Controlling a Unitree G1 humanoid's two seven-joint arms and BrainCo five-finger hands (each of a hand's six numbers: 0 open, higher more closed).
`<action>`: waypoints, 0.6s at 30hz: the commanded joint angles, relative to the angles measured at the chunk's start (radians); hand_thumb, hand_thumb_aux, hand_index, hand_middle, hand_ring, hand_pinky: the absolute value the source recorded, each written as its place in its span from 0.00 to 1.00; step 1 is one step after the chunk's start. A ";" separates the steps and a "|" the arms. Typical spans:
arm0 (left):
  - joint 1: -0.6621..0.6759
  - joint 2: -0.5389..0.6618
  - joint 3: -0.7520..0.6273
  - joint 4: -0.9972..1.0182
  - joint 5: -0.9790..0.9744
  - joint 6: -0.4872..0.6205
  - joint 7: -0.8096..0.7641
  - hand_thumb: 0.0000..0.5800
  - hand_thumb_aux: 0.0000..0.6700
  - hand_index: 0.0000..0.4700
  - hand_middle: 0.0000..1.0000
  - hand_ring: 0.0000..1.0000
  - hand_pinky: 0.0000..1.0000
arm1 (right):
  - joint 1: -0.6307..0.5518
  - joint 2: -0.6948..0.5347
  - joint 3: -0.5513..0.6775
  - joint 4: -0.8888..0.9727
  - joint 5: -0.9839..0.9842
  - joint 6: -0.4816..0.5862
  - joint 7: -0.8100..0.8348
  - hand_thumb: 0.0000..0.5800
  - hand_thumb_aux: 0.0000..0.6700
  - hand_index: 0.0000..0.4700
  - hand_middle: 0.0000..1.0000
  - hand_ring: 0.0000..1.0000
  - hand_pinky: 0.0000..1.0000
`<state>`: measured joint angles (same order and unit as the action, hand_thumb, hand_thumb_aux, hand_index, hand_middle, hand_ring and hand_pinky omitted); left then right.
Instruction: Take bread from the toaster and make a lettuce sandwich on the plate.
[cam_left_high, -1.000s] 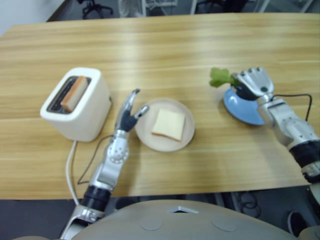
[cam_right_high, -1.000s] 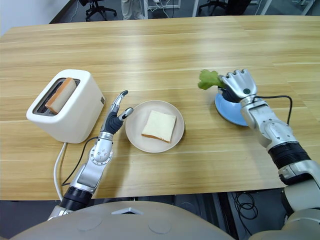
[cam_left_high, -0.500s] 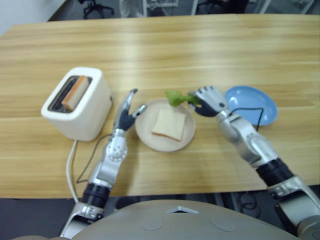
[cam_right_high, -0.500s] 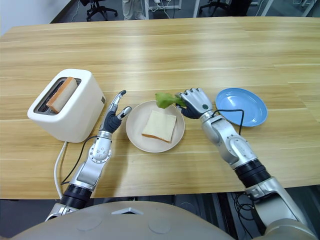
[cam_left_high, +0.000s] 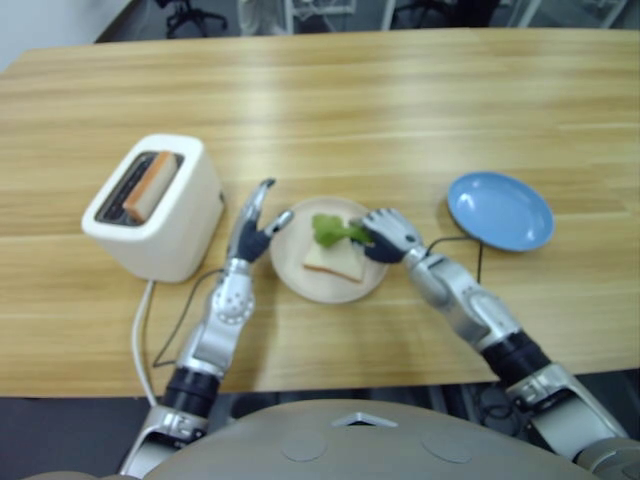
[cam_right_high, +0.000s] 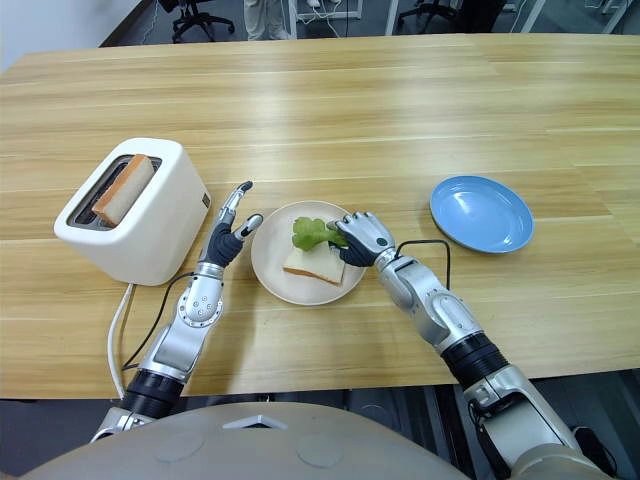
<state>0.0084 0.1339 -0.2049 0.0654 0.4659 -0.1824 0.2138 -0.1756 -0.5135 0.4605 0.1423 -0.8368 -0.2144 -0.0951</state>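
Ruffled green lettuce leaf (cam_right_high: 312, 232), pinched in the right hand (cam_right_high: 362, 238), is held over the white bread slice (cam_right_high: 318, 268) for layering; the open, empty left hand (cam_right_high: 226, 240) lies at nine o'clock of the round beige plate (cam_right_high: 273, 275).

SETTING: office or lab meeting room, by the look of it | EVIDENCE: long pale wooden table (cam_right_high: 400, 90) spans the view; wheeled office chair (cam_right_high: 195, 16) at 11 o'clock, another chair base (cam_right_high: 430, 9) at 1 o'clock, both on dark floor (cam_right_high: 355, 22) | toaster (cam_right_high: 150, 225) at 9 o'clock stands on the tabletop, cord (cam_right_high: 118, 330) trailing off the near edge.
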 joint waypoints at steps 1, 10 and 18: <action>0.011 0.003 -0.003 0.002 0.001 0.003 -0.007 0.00 0.00 0.00 0.00 0.00 0.00 | 0.010 0.004 0.011 0.002 -0.010 -0.007 0.026 1.00 1.00 0.98 1.00 1.00 1.00; 0.011 0.002 -0.004 0.004 0.005 0.005 -0.005 0.00 0.00 0.00 0.00 0.00 0.00 | 0.023 -0.011 0.002 -0.026 -0.026 0.000 0.061 0.00 0.00 0.00 0.00 0.00 0.00; 0.012 0.001 -0.007 0.003 0.008 0.005 -0.004 0.00 0.00 0.00 0.00 0.00 0.00 | 0.017 -0.055 -0.039 -0.055 -0.037 0.014 0.067 0.00 0.00 0.00 0.00 0.00 0.00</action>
<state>0.0137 0.1336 -0.2068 0.0653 0.4686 -0.1824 0.2142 -0.1581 -0.5519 0.4496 0.1002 -0.8711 -0.2094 -0.0435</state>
